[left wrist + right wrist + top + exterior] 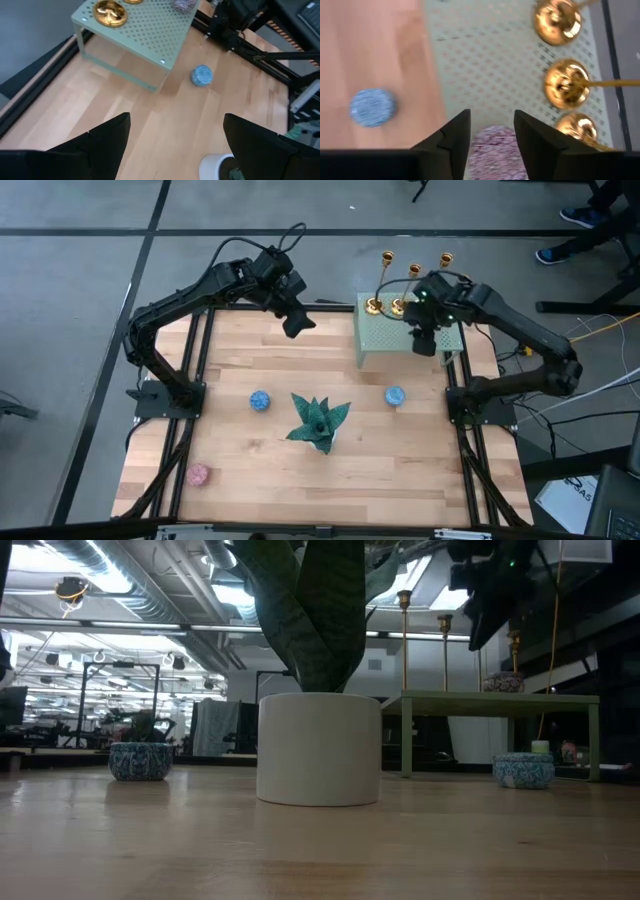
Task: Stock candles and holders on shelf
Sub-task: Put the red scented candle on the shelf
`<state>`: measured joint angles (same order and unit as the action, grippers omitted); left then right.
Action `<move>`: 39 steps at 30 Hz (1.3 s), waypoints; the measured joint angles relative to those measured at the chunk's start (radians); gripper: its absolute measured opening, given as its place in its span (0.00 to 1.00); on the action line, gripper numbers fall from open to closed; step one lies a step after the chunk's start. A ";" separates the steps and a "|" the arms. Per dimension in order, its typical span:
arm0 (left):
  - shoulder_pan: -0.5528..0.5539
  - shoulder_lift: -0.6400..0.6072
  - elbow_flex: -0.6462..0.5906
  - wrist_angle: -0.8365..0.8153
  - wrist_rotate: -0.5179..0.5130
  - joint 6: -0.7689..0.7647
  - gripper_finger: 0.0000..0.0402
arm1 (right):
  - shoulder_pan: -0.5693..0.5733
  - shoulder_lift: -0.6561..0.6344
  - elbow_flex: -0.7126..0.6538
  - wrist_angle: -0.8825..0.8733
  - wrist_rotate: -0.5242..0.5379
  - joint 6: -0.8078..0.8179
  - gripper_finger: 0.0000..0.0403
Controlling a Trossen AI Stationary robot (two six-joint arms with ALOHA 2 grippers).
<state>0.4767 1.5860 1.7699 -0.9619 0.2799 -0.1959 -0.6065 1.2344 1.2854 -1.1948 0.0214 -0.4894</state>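
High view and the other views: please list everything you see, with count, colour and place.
Table: one, wood.
Shelf: one, pale green, table's far right.
Holders: at least three, gold, along shelf's far edge.
Candles: four; two blue on table either side of plant, one pink near left corner, one mauve on shelf.
Plant: one, teal, white pot, table centre.
Shoes: blue, floor beyond table.
Left claw: open, above table's far left.
Right claw: partly open, above mauve candle.

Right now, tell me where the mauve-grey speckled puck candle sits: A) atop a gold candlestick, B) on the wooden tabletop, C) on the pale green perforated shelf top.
C: the mauve-grey candle rests on the green shelf top, below the right gripper's fingers.
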 joint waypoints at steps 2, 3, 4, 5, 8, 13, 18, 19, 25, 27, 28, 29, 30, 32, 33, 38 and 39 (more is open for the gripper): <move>0.000 0.000 0.000 0.000 -0.020 0.000 0.79 | 0.017 -0.013 0.000 -0.017 -0.016 -0.020 0.35; 0.000 0.000 0.000 0.000 -0.024 0.000 0.79 | 0.024 -0.014 0.000 -0.021 -0.018 -0.028 0.34; 0.000 0.000 0.000 0.000 -0.025 0.000 0.79 | 0.029 -0.012 0.000 -0.027 -0.018 -0.041 0.32; 0.000 0.000 0.000 0.001 -0.025 0.000 0.79 | 0.029 -0.008 0.000 -0.033 -0.018 -0.055 0.31; 0.000 0.000 0.000 0.001 -0.025 0.000 0.79 | 0.029 0.017 0.000 -0.032 -0.017 -0.070 0.27; 0.000 0.000 0.000 0.002 -0.025 0.000 0.79 | 0.028 0.073 0.000 -0.033 -0.017 -0.072 0.25; 0.000 0.000 0.000 0.003 -0.025 -0.001 0.79 | 0.028 0.126 0.001 -0.050 -0.014 -0.072 0.25; 0.000 0.000 0.000 0.003 -0.025 -0.001 0.79 | 0.028 0.134 0.000 -0.062 -0.014 -0.072 0.25; 0.000 0.000 0.000 0.004 -0.025 0.000 0.79 | 0.024 0.162 0.000 -0.136 0.107 -0.073 0.25; 0.000 0.000 0.000 0.006 -0.027 0.000 0.79 | 0.014 0.162 0.001 -0.137 0.118 -0.073 0.25; 0.000 0.000 0.000 0.007 -0.028 0.000 0.79 | 0.007 0.162 0.001 -0.138 0.118 -0.073 0.25; 0.000 0.000 0.000 0.008 -0.028 0.000 0.79 | -0.001 0.162 0.001 -0.140 0.118 -0.072 0.25; 0.000 0.000 0.000 0.009 -0.028 0.000 0.79 | -0.011 0.162 0.001 -0.144 0.118 -0.071 0.25; 0.000 0.000 0.000 0.009 -0.028 0.002 0.79 | -0.028 0.162 0.001 -0.158 0.118 -0.068 0.25; 0.000 0.000 0.000 0.009 -0.028 0.008 0.79 | -0.036 0.162 0.001 -0.165 0.118 -0.068 0.25; 0.000 0.000 0.000 0.009 -0.028 0.016 0.79 | -0.077 0.162 0.001 -0.202 0.143 -0.068 0.25; 0.000 0.000 0.000 0.009 -0.028 0.017 0.79 | -0.084 0.162 0.001 -0.208 0.147 -0.068 0.25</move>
<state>0.4767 1.5857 1.7699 -0.9531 0.2520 -0.1793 -0.6905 1.3968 1.2861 -1.4026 0.1681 -0.5571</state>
